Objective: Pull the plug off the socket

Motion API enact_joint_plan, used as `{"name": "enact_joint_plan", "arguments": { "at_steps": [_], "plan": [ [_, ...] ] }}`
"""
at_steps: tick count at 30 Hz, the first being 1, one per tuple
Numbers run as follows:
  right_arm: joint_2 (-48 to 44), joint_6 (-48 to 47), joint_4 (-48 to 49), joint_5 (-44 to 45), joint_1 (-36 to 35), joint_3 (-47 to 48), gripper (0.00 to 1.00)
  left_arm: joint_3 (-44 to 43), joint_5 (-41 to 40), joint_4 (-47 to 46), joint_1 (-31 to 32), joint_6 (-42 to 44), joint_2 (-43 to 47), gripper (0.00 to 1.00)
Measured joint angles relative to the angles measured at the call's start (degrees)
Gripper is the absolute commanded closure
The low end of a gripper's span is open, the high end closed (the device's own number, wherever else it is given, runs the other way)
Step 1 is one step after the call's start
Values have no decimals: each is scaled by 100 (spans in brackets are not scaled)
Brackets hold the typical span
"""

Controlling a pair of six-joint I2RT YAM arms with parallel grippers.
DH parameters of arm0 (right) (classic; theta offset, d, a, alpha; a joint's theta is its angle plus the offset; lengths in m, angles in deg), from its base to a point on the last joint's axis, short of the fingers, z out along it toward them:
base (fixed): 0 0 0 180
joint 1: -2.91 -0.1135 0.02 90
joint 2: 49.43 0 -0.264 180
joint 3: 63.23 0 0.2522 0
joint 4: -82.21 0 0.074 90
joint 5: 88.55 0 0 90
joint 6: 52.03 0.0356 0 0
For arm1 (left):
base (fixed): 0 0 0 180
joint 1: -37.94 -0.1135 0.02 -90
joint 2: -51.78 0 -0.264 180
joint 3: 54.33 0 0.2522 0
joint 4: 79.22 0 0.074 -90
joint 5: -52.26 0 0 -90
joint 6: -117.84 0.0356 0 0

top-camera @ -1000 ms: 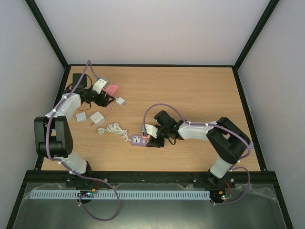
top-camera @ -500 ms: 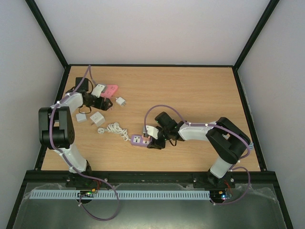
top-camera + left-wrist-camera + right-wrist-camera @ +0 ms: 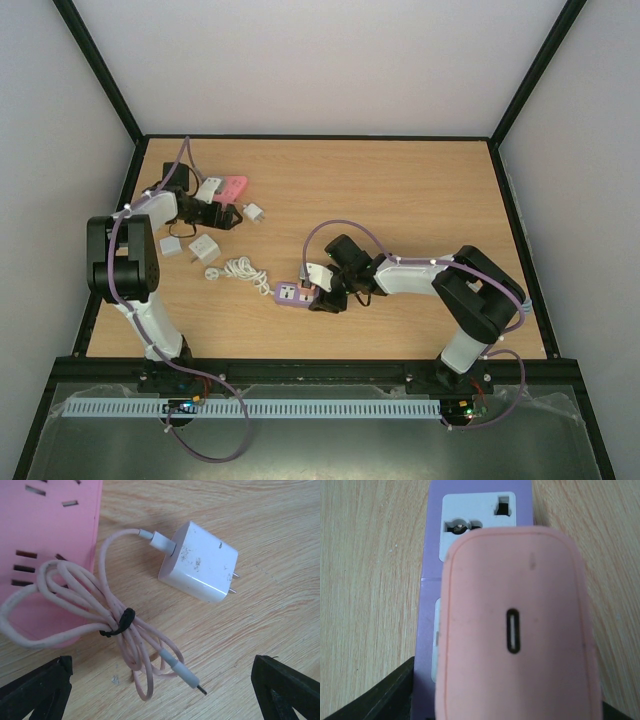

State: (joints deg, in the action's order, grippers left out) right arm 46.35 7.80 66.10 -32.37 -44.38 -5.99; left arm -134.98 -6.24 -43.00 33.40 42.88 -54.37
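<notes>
Centrally in the right wrist view, the pink plug (image 3: 512, 630) stands seated in the purple socket strip (image 3: 427, 555), covering the nearer outlet while a white outlet face shows free beyond it. In the top view this strip lies just left of the middle of the tabletop (image 3: 400, 190). The right gripper (image 3: 322, 291) straddles the plug, with one dark finger (image 3: 390, 700) showing low at its left. Whether the jaws press on the plug cannot be told.

Left of the strip lie a coiled white cord (image 3: 240, 268) and two white adapters (image 3: 204, 249). In the upper left of the top view, the left gripper (image 3: 160, 680) hangs spread wide and grasping nothing, above a white charger (image 3: 200, 567). Its bundled cable (image 3: 115, 615) lies partly over a pink power strip (image 3: 55, 520).
</notes>
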Motion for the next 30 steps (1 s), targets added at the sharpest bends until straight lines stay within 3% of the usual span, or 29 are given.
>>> {"name": "enact_joint_plan", "arguments": {
  "at_steps": [5, 19, 24, 30],
  "plan": [
    [0, 0, 0, 2, 0, -2, 43, -68, 52, -68, 70, -160, -238, 0],
    [-96, 90, -13, 55, 0, -59, 24, -929, -50, -278, 120, -243, -695, 0],
    [-365, 96, 2, 83, 2, -164, 22, -651, 94, -144, 120, 326, -87, 0],
    [-640, 26, 2, 83, 7, -262, 23, 398, 713, 4, 214, 1392, 1482, 2]
  ]
}}
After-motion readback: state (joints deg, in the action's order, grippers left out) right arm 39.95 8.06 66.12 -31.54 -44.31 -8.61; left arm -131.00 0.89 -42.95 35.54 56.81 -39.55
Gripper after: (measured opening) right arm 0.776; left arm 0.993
